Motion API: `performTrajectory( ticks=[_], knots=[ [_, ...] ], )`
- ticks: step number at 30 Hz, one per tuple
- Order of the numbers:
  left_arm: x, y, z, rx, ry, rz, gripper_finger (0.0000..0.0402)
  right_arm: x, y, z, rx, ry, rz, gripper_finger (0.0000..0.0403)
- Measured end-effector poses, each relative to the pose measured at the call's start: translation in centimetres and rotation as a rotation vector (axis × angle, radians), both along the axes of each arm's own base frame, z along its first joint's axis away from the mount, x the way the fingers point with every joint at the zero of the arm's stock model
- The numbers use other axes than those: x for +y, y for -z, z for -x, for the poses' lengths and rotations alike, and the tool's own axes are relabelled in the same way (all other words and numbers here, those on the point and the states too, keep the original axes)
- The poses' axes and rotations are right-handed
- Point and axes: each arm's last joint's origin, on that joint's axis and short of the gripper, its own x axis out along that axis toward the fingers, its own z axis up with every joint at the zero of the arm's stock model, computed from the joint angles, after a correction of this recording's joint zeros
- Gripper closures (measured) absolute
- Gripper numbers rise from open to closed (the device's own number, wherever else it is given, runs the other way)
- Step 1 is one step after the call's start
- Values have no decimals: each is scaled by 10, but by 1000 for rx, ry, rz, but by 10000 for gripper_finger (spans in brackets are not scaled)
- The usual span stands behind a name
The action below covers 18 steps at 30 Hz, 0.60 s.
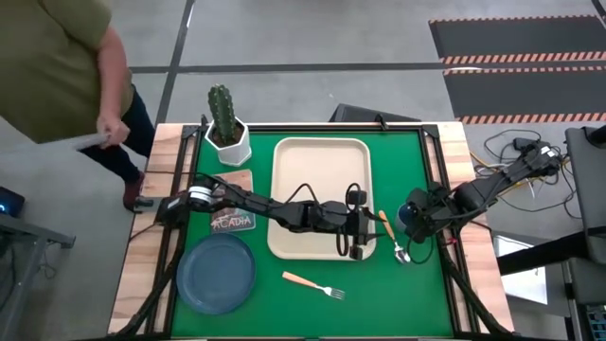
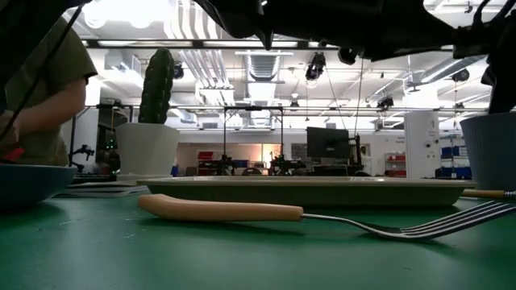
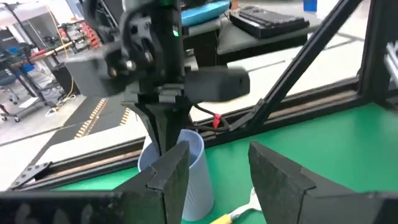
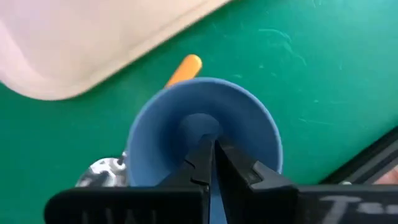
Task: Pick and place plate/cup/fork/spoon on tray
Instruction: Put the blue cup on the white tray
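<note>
Right gripper (image 4: 210, 163) shut and empty, both fingertips together at the mouth of the cup (image 4: 205, 134); cup upright on the green mat, just right of the tray (image 1: 320, 194), with the spoon (image 1: 392, 239) lying close beside it, bowl end nearest the cup. Same cup (image 3: 180, 174) visible from the left wrist, with the right arm's fingers at its mouth. Left gripper (image 3: 221, 180) parted, holding nothing, hovering over the tray's front right corner (image 1: 355, 227) and facing the cup. Fork (image 1: 314, 285) flat on the mat in front of the tray, handle to the left, tines to the right; close in the low view (image 2: 322, 216), with the tray's rim (image 2: 306, 192) behind it. Plate (image 1: 217, 273) at the front left of the mat, apart from the tray. Dark card (image 1: 232, 221) between plate and cactus pot (image 1: 227, 128) at the far left corner. Person (image 1: 57, 66) standing beyond the table's left corner.
</note>
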Motion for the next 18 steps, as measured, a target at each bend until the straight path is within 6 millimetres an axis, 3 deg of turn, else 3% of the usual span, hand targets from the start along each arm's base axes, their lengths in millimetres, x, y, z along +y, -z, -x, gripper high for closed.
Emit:
performTrajectory(
  ticks=[7,18],
  knots=[
    [-1,1,0,8,-2,26,255,1,11,-3,-31,-22,-2,394],
    [-4,1,1,10,-4,98,256,4,-13,-9,-116,-50,5,394]
  ],
)
